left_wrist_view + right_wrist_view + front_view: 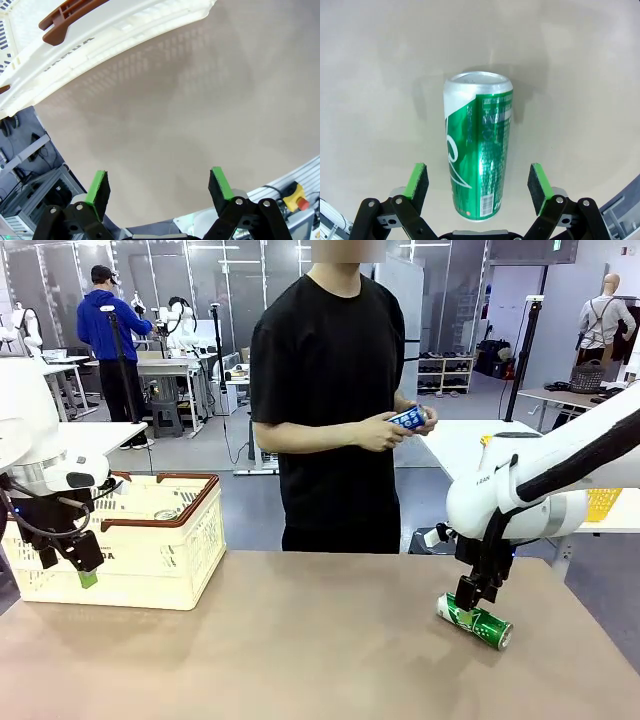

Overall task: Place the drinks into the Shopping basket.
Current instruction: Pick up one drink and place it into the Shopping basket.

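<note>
My table [300, 640] lies open mid-span. The Shopping basket [190, 560] sits at its left edge, near my spread left gripper [88, 578]. My right gripper [468, 602], jaws apart, straddles the green can [482, 623] (lying sideways) near the right edge.

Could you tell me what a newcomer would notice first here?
The green can lies on its side at the table's right, the open right gripper straddling it. Across the table a person holds a blue can, and the cream basket stands at the left beside the open left gripper.
</note>
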You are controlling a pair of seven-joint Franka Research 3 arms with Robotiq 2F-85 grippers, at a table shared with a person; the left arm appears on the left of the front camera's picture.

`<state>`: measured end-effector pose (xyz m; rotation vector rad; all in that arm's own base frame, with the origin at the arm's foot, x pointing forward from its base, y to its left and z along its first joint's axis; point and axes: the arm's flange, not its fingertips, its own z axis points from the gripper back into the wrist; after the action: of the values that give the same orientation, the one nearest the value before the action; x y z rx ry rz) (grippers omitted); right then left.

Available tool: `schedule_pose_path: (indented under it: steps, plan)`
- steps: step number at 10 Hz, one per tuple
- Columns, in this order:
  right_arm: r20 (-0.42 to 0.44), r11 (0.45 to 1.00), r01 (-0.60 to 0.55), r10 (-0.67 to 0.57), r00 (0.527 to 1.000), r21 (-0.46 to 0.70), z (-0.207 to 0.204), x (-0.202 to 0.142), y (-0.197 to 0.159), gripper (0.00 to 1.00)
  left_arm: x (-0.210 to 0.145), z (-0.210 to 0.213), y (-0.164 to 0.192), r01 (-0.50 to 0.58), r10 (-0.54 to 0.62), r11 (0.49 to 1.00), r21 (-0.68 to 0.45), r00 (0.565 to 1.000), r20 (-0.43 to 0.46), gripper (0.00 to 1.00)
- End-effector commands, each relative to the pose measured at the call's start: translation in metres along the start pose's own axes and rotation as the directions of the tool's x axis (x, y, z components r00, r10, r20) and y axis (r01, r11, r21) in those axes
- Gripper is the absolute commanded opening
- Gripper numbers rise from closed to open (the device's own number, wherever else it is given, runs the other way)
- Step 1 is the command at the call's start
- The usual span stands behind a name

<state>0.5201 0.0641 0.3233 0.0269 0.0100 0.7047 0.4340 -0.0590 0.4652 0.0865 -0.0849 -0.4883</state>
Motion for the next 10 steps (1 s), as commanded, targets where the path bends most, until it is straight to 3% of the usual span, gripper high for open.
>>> schedule_pose_path:
  steps: [1,3,4,5,6,7,8,9,10]
  plan:
    - [-0.008,1.000,-0.018,0.018,1.000,0.019,-0.003,0.007,-0.005,1.00,-0.004,0.000,-0.002,0.000,0.000,1.000,0.014,1.000,-0.006,1.00]
    - [-0.019,1.000,-0.019,0.019,1.000,0.000,-0.009,0.010,-0.005,1.00,-0.004,0.000,-0.002,0.000,0.000,1.000,0.014,1.000,-0.006,1.00]
    - [-0.008,1.000,-0.028,0.028,1.000,-0.013,-0.010,0.011,-0.004,0.85,-0.004,0.000,-0.002,0.000,0.000,1.000,0.014,1.000,-0.006,1.00]
    - [-0.004,0.999,-0.032,0.032,0.999,-0.019,-0.010,0.011,-0.003,0.82,-0.004,0.000,-0.002,0.000,0.000,1.000,0.014,1.000,-0.006,1.00]
    - [-0.004,0.999,-0.030,0.030,1.000,-0.017,-0.011,0.011,-0.003,0.67,-0.004,0.000,-0.002,0.000,0.000,1.000,0.014,1.000,-0.006,1.00]
    - [-0.005,0.999,-0.032,0.032,0.999,-0.016,-0.013,0.012,-0.003,0.64,-0.004,0.000,-0.002,0.000,0.000,1.000,0.014,1.000,-0.006,1.00]
    - [-0.008,0.999,-0.028,0.028,1.000,-0.019,-0.014,0.012,-0.003,0.49,-0.004,0.000,-0.002,0.000,0.000,1.000,0.014,1.000,-0.006,1.00]
    - [-0.009,1.000,-0.018,0.018,1.000,-0.020,-0.015,0.013,-0.003,0.45,-0.004,0.000,-0.002,0.000,0.000,1.000,0.014,1.000,-0.006,1.00]
    - [-0.008,1.000,-0.018,0.018,1.000,-0.021,-0.017,0.013,-0.003,0.30,-0.004,0.000,-0.002,0.000,0.000,1.000,0.014,1.000,-0.006,1.00]
